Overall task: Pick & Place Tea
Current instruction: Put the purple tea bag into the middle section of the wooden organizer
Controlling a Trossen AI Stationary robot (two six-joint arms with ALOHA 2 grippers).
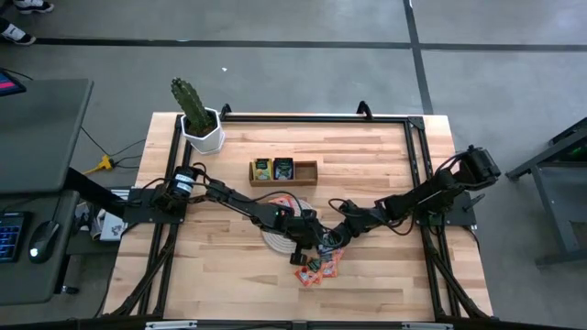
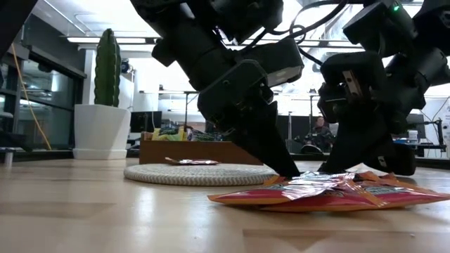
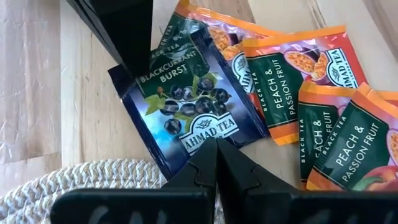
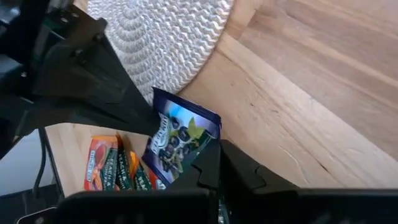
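A dark blue-black tea sachet (image 3: 186, 112) (image 4: 180, 137) sits between both grippers, just off the near right rim of the round woven mat (image 1: 273, 236). My left gripper (image 1: 310, 240) (image 3: 216, 146) is shut on one edge of it. My right gripper (image 1: 326, 240) (image 4: 219, 155) is shut on the opposite edge. Several orange-red sachets (image 1: 316, 270) (image 3: 298, 81) lie flat in an overlapping pile on the table beside it. A yellow-green sachet (image 1: 263, 169) and a dark one (image 1: 284, 169) stand in the wooden tray (image 1: 307, 170). My left gripper pinches the dark sachet at the middle of one edge (image 3: 205, 134), its fingers slanting down from the table's left. The sachet is tilted; whether it is clear of the table I cannot tell. My right gripper pinches the opposite end, by an edge near a corner (image 4: 196, 146), slanting down from the table's right; its fingers (image 3: 134, 56) show on the sachet's far corner in the left wrist view.
A cactus in a white pot (image 1: 202, 128) stands at the far left corner. The tray lies beyond the mat, toward the far edge. An orange-red sachet (image 2: 190, 161) lies on the mat. Bare wood stretches to the left and right of the mat.
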